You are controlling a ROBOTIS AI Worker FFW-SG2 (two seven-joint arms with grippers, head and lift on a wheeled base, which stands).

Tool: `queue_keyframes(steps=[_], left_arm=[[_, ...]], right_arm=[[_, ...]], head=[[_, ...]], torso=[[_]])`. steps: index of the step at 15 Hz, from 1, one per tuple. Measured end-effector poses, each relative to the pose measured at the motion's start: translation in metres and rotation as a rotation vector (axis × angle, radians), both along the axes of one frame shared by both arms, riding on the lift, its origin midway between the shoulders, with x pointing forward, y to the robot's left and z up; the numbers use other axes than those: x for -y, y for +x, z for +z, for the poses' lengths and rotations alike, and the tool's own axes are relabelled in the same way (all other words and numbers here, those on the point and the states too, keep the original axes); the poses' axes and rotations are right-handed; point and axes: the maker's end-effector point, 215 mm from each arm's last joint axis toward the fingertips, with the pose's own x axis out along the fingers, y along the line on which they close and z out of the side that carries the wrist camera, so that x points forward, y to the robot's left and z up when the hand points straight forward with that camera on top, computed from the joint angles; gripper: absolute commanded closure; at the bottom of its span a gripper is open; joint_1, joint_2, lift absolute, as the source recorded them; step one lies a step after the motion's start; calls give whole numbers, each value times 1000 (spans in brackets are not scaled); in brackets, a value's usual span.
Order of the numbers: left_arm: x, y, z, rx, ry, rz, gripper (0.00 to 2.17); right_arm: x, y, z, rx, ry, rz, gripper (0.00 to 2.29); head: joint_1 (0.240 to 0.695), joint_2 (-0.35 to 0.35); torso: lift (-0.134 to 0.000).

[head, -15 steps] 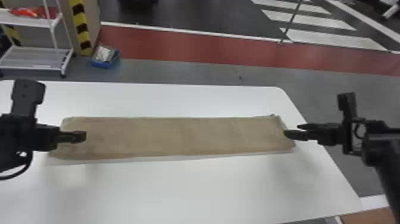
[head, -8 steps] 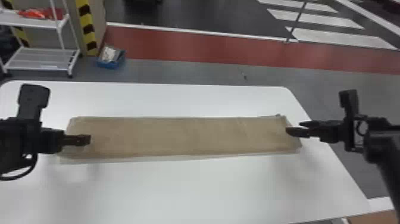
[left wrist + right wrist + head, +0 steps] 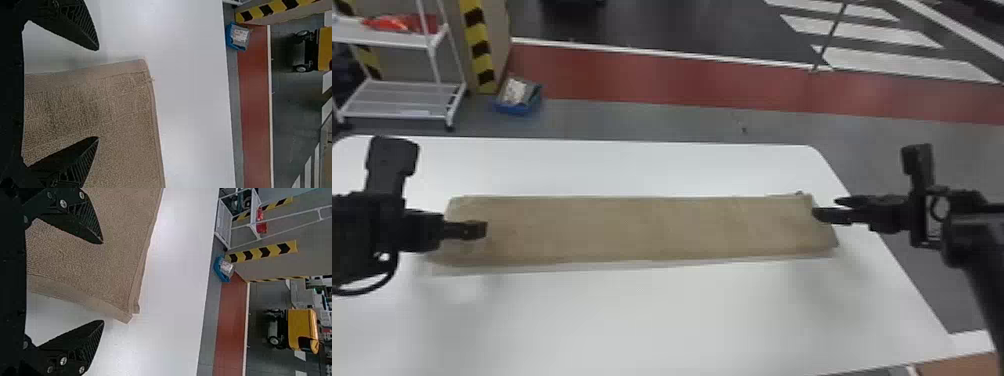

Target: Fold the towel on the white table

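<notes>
Lying as one long flat strip across the middle of the head view, a beige-brown rectangular cloth towel [image 3: 642, 227] showed layered, slightly uneven edges on one white, round-cornered table [image 3: 682, 320], whose left side ran out of frame. Two grippers flanked it, each with two black fingers spread wide and nothing held: the left gripper [image 3: 482, 230], at frame left, hid part of the towel's left end, and the right gripper [image 3: 825, 208] was at frame right.
</notes>
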Motion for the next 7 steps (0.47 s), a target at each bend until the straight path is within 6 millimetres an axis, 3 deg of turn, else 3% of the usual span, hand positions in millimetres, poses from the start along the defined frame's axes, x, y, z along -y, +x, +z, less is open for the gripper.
queue_keyframes(steps=[7], left_arm=[[2, 4, 5, 11, -3, -3, 87]], right_arm=[[-3, 5, 3, 7, -5, 10, 218]], head=[[695, -207]], torso=[[-120]])
